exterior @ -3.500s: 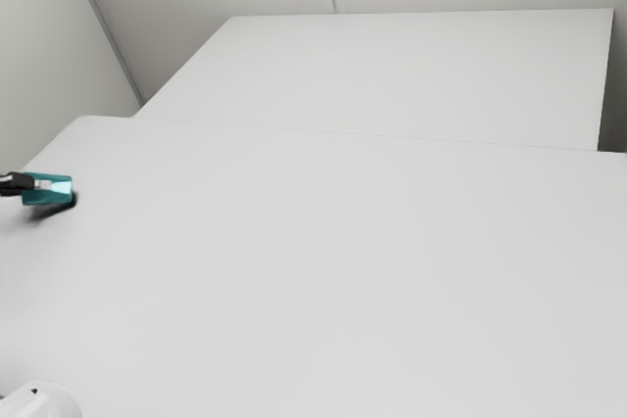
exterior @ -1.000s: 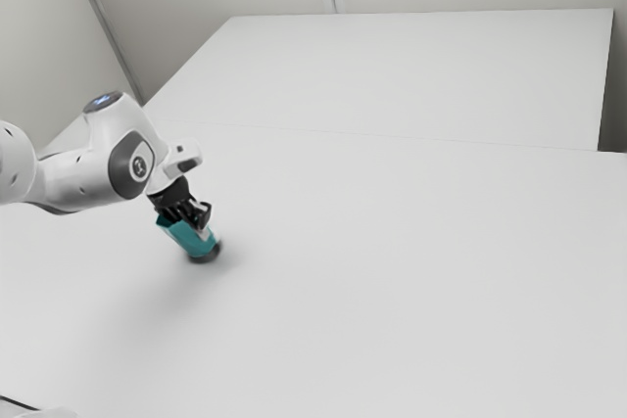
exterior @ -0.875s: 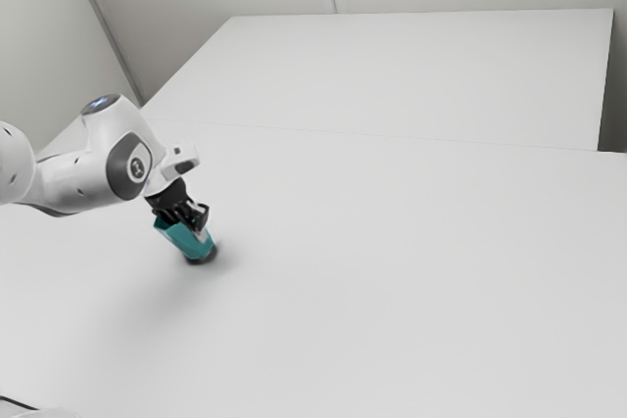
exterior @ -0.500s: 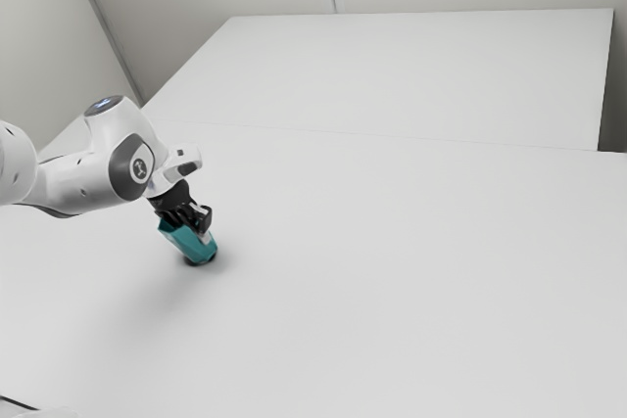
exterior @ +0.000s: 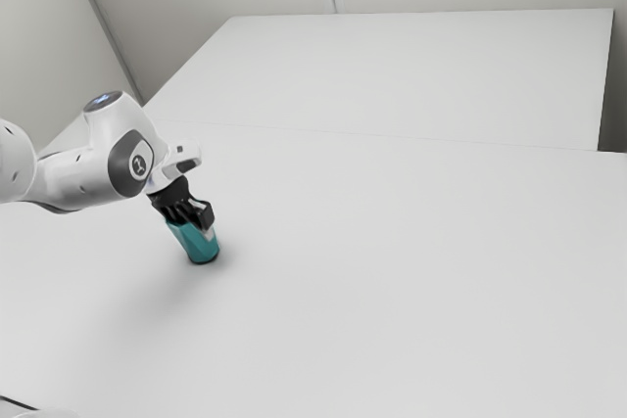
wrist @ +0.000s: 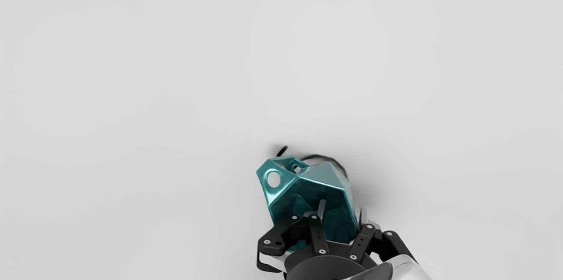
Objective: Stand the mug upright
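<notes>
Gripper (exterior: 199,225) was open, one finger (wrist: 322,209) down inside the mug (exterior: 199,247), the other just outside its wall. Mouth faced up at the gripper, long axis pretty much upright, handle (wrist: 283,182) poking out away from the outside finger. Base was down on the table (exterior: 392,261).

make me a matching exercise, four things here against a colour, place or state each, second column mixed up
1. mug
2. gripper
3. arm
4. table

A. mostly white, entering from the exterior view's left
B. pale surface below the others
C. teal, about upright
D. black, one finger inside the mug's opening

Right pairs: 1-C, 2-D, 3-A, 4-B
</notes>
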